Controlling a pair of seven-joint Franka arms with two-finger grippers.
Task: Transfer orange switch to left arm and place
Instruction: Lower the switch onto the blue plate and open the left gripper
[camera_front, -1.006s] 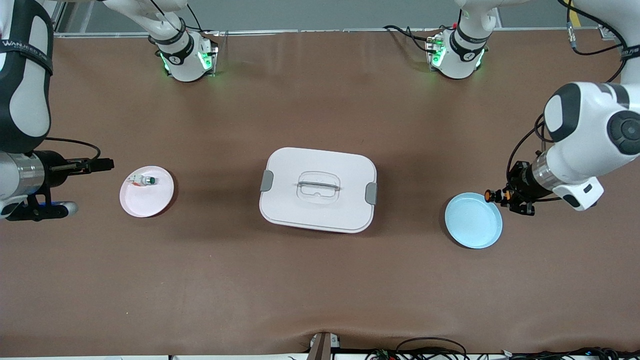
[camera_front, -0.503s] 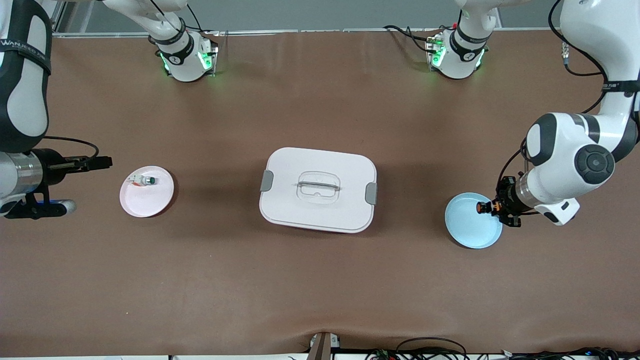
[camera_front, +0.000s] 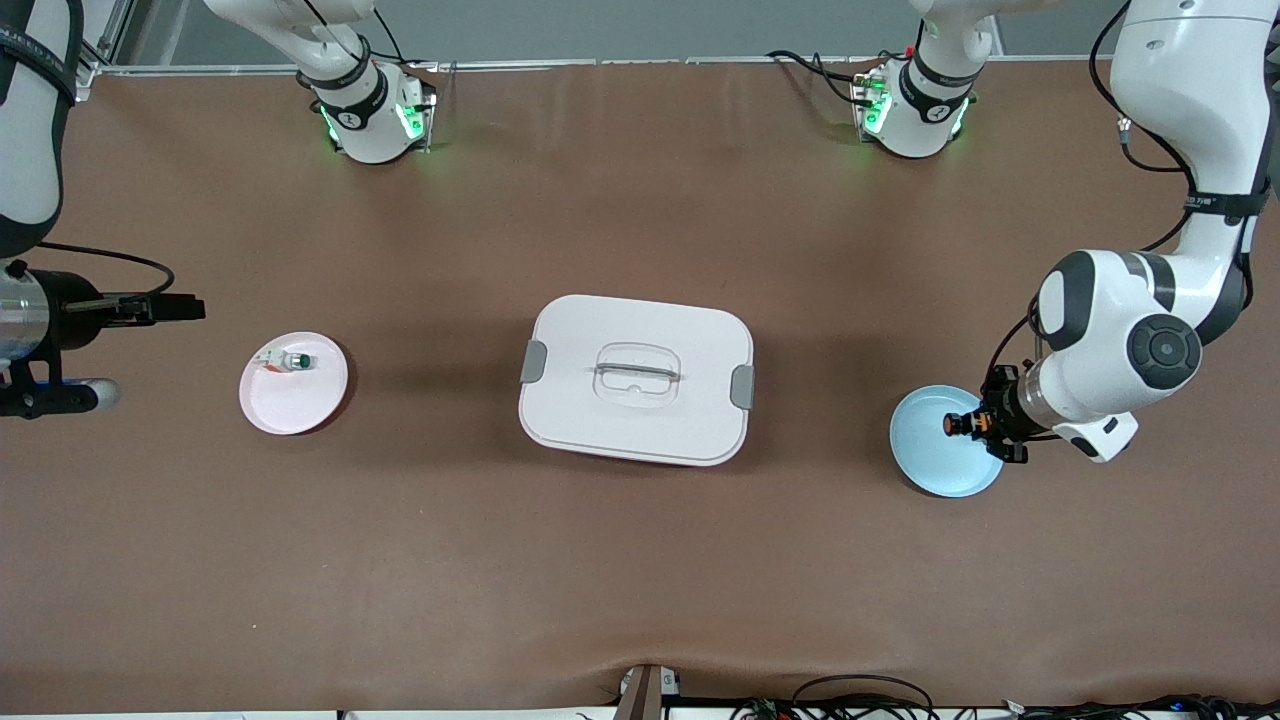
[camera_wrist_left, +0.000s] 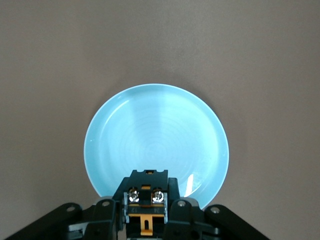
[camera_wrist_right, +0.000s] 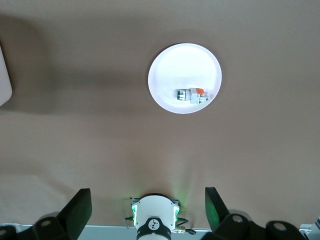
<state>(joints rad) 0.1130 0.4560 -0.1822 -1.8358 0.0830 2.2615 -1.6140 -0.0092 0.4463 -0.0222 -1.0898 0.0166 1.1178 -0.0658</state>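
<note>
The left tool (camera_front: 972, 425) has moved over the blue plate (camera_front: 930, 462), apparently clamping the orange switch (camera_front: 951, 424).

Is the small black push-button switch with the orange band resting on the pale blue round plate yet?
Cannot tell. In the front view the left gripper holds the orange-banded switch over the blue plate, but no view shows contact or a gap.

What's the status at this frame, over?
Left gripper shut on orange switch, over blue plate. Right gripper waits open near pink plate. Box between the plates, not in the way.
</note>
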